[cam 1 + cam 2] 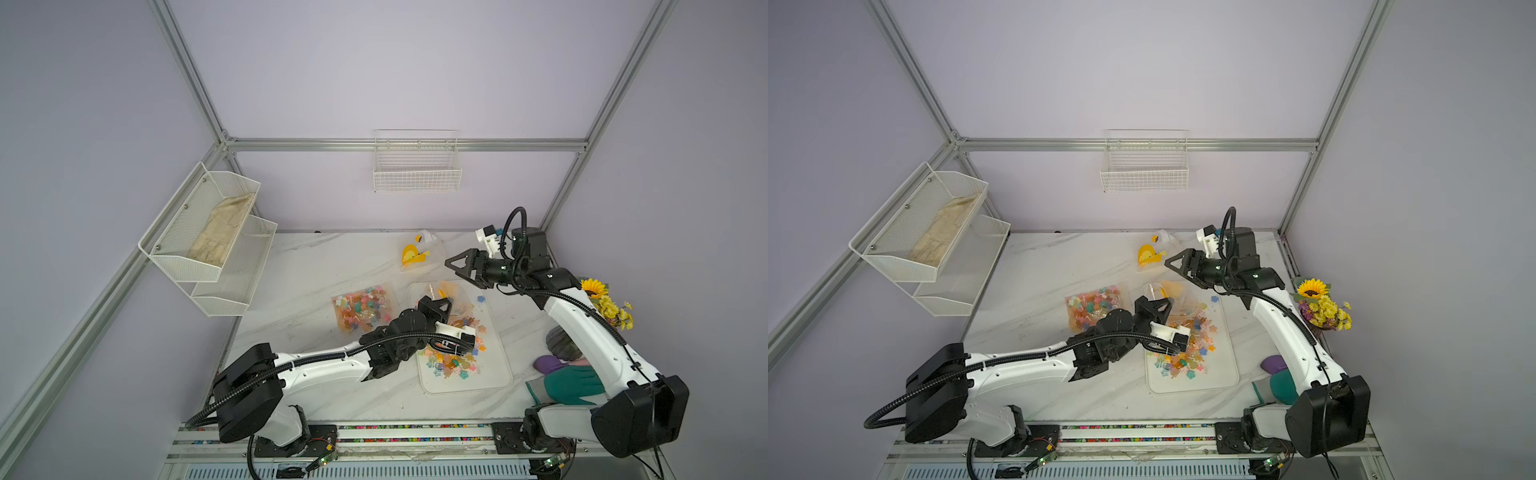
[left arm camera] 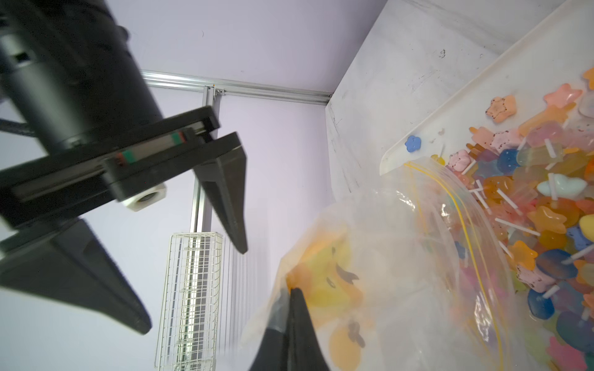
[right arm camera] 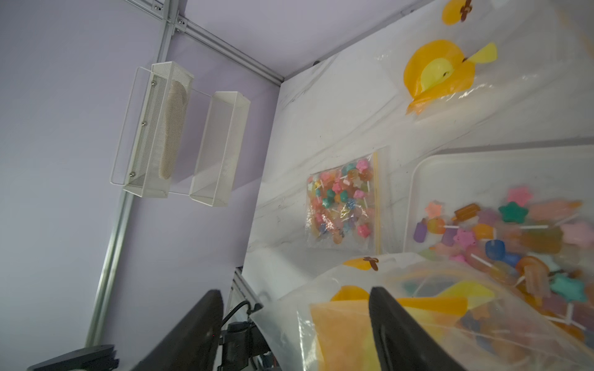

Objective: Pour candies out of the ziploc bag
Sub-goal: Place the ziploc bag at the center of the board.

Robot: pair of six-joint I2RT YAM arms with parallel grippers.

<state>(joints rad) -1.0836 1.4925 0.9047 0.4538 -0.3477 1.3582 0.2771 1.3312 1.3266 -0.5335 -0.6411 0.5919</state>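
**Operator:** While the left hand (image 2: 292,290) is over the tray (image 1: 496,340), what is its state?

**Technician:** Closed. Its fingers pinch one corner of the ziploc bag (image 2: 401,241) and hold it raised, with the zip edge low over the tray.

**Operator:** Location of the candies (image 1: 453,361)?

**Technician:** Heaped on the tray beneath the bag. Whether any remain inside cannot be told.

**Operator:** Right hand (image 2: 193,289)?

**Technician:** Fingers spread wide, holding nothing. It hangs above the middle of the tray's far edge, close to the bag.

**Operator:** Clearances?

**Technician:** A second, filled bag (image 1: 361,307) lies just left of the tray. A flat bag with a duck print (image 1: 415,255) lies near the rear edge. A bouquet (image 1: 606,305) and a glove (image 1: 573,384) crowd the right edge. The left rear of the worktop is bare.
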